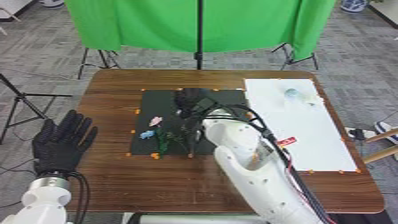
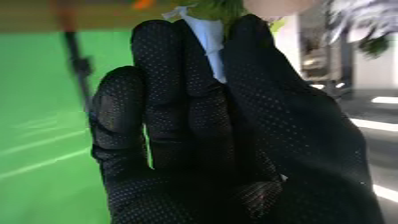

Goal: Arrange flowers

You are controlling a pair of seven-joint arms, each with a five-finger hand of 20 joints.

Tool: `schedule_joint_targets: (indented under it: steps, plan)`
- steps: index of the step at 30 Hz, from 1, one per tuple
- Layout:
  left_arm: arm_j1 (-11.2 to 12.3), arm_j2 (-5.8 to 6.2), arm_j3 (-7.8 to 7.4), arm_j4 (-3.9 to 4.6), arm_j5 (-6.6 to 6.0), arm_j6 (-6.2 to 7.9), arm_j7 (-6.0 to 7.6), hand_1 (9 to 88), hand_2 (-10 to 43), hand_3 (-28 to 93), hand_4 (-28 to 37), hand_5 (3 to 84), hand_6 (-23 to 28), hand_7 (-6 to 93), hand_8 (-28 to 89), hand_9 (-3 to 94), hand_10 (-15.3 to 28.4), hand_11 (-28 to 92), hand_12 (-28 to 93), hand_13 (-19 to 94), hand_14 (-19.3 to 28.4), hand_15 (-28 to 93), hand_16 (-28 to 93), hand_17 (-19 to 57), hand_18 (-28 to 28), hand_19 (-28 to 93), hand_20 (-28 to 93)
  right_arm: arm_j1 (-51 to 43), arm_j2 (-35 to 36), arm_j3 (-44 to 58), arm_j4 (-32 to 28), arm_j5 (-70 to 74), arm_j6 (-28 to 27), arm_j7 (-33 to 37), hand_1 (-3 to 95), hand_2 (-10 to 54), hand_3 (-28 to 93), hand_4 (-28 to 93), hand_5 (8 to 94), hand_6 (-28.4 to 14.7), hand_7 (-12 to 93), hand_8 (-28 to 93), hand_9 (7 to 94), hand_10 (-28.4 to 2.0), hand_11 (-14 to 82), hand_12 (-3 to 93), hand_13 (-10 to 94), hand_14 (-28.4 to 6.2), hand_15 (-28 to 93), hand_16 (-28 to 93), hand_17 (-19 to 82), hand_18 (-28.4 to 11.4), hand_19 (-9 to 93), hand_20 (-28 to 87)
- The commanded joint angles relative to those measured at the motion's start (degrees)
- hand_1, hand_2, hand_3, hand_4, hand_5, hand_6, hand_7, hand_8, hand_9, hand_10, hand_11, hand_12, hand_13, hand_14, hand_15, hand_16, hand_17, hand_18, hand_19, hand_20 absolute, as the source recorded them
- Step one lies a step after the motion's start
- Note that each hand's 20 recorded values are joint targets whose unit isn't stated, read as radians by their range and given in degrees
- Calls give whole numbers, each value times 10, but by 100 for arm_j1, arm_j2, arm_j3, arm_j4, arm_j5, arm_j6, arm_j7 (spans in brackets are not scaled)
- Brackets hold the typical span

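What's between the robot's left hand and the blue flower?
The head view shows brown table, an orange mark and the edge of the black mat between the left hand and the blue flower.

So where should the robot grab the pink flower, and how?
I'd pinch the green stem that seems to run from the pink flower toward the near edge, coming from above. It lies on the black mat, with the blue flower close on its left. Gripping there should spare the petals.

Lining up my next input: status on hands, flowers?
Left hand open, table's left edge. Right hand empty, greenery alongside. Pink flower, blue flower on black mat, possible snags.
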Motion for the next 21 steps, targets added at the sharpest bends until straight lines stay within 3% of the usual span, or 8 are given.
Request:
schedule_joint_targets:
  steps: [1,5,9,13,19,20,21]
  plan:
    - [3,47,57,29,-33,-45,-100,290,146,729,-283,488,92,170,-87,418,152,265,144,314,156,436,-49,-42,149,347,183,-200,-69,-188,120,-300,-66,195,662,-95,680,-283,713,-1,426,126,842,-101,131,471,691,-64,409,444,329,-221,818,404]
    - [36,76,49,14,-48,-46,-89,290,146,729,-283,489,91,171,-87,418,153,264,144,315,156,436,-49,-42,150,348,183,-210,-94,-283,131,-432,6,133,660,-95,681,-283,713,-2,427,125,840,-101,132,469,691,-64,410,442,331,-222,822,404]
    - [45,69,83,-2,-42,-91,-167,290,145,730,-283,489,92,170,-87,418,153,263,144,315,156,435,-49,-42,150,348,183,-240,-115,-366,110,-485,75,139,658,-95,678,-283,712,-5,423,122,837,-100,134,470,688,-65,411,441,332,-224,824,403]
    - [36,100,102,0,-85,-18,-110,291,145,729,-283,489,92,170,-87,418,153,263,145,315,155,434,-49,-42,150,348,182,-271,-153,-353,32,-415,-222,55,654,-95,682,-283,700,-9,404,102,822,-106,124,457,679,-68,414,439,330,-224,826,400]
    - [35,92,80,-3,-70,-24,-93,302,127,733,-282,487,91,170,-86,418,153,264,145,315,155,434,-48,-42,150,348,182,-275,-165,-305,3,-360,-315,46,646,-95,674,-283,666,-18,319,27,777,-114,91,400,656,-69,413,427,320,-226,824,394]
    - [24,99,101,-2,-96,4,-82,304,124,734,-282,487,91,171,-86,418,153,264,145,315,155,434,-48,-42,150,348,182,-276,-192,-250,-5,-310,-471,-5,645,-95,675,-283,661,-20,293,12,768,-118,88,392,652,-69,414,427,319,-225,824,393]
    - [1,92,128,-4,-273,16,-102,307,120,736,-282,487,91,171,-86,418,152,265,145,315,155,434,-49,-42,150,348,182,-278,-202,-233,-15,-350,-587,23,642,-95,675,-283,654,-19,265,-11,751,-120,96,376,644,-69,413,423,315,-223,820,389]
